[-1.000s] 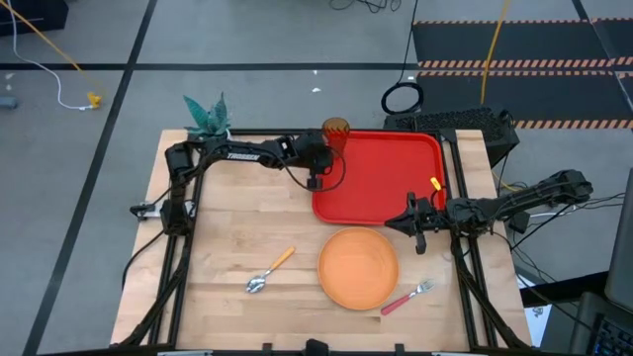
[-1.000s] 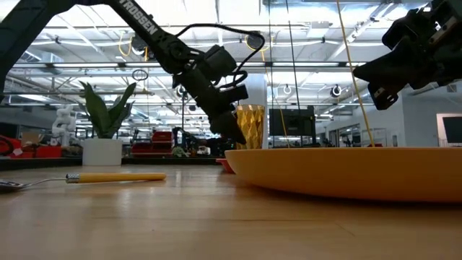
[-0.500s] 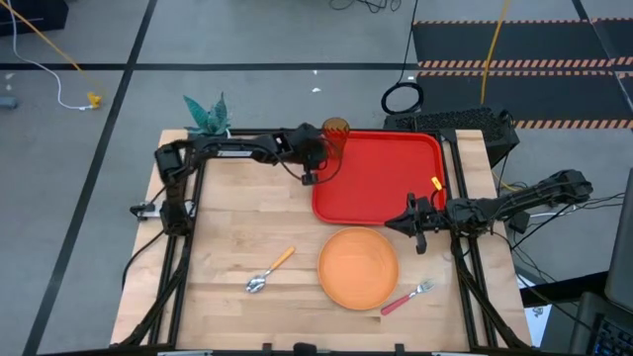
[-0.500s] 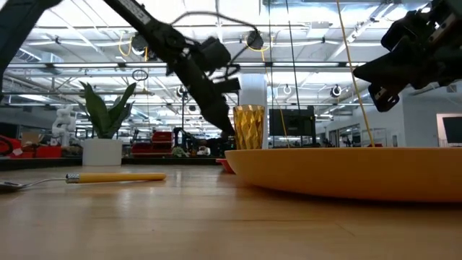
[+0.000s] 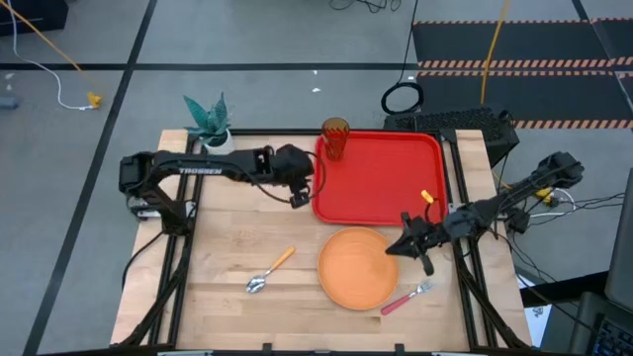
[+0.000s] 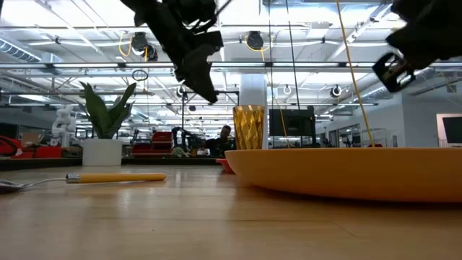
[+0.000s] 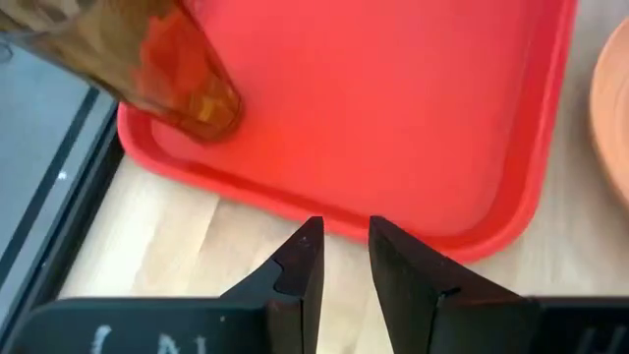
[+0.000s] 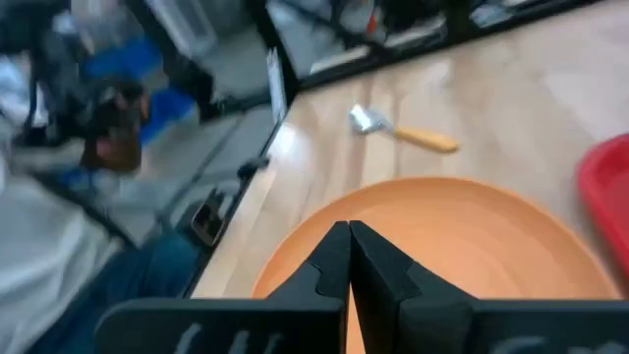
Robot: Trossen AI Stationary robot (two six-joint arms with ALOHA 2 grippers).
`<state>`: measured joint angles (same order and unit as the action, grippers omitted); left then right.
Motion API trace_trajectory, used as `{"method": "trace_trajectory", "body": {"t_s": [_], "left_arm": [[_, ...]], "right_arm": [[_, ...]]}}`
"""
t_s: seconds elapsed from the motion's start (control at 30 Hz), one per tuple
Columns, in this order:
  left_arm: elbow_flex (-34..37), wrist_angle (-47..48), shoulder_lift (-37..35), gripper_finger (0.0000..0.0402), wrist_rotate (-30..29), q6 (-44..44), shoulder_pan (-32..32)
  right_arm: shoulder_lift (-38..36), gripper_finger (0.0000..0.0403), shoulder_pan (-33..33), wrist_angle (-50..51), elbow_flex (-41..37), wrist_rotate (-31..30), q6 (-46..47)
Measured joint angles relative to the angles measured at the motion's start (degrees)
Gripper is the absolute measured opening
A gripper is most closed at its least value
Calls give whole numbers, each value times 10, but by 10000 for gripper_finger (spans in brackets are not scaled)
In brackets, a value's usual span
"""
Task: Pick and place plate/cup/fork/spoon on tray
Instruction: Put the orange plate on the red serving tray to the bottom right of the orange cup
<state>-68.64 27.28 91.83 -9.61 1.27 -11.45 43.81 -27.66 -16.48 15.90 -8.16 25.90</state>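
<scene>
High view shows the left gripper [image 5: 304, 185] above the bare wood, just beside the tray's [image 5: 396, 203] left rim, at about 9 o'clock from the tray's middle. Its arm lies stretched nearly flat across the table from the left side. In the left wrist view its two fingers [image 7: 300, 264] stand a little apart with a narrow gap, and they hold nothing.

The right gripper [image 5: 396, 247] hangs over the right edge of the plate [image 5: 358, 268], at about 3 o'clock from the plate's middle; its arm comes in slanting from the right side, bent at the elbow. In the right wrist view its fingers [image 8: 334, 258] are pressed together, with nothing between them.

I count one piece of each: one tray, one plate, one cup [image 5: 335, 137], one fork [image 5: 407, 296], one spoon [image 5: 270, 269].

The tray is red, rectangular with rounded corners and a raised rim. The cup, amber and translucent, stands upright in the tray's corner at 11 o'clock. The plate, round, flat and orange, lies on the wood at 6 o'clock from the tray. The fork, with a red-pink handle, lies just beside the plate at 4 o'clock. The spoon, with an orange handle, lies at 9 o'clock from the plate, well apart.
</scene>
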Motion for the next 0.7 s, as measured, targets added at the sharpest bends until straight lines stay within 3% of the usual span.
{"method": "trace_trajectory", "body": {"t_s": [0.17, 0.37, 0.7], "left_arm": [[52, 11, -43, 87, 0, -51, 44], [88, 15, -82, 88, -1, -92, 97], [90, 3, -84, 88, -2, -131, 173]], "right_arm": [[108, 12, -53, 100, 110, -7, -12], [200, 65, -105, 169, 206, -7, 4], [287, 136, -146, 205, 258, 23, -7]]}}
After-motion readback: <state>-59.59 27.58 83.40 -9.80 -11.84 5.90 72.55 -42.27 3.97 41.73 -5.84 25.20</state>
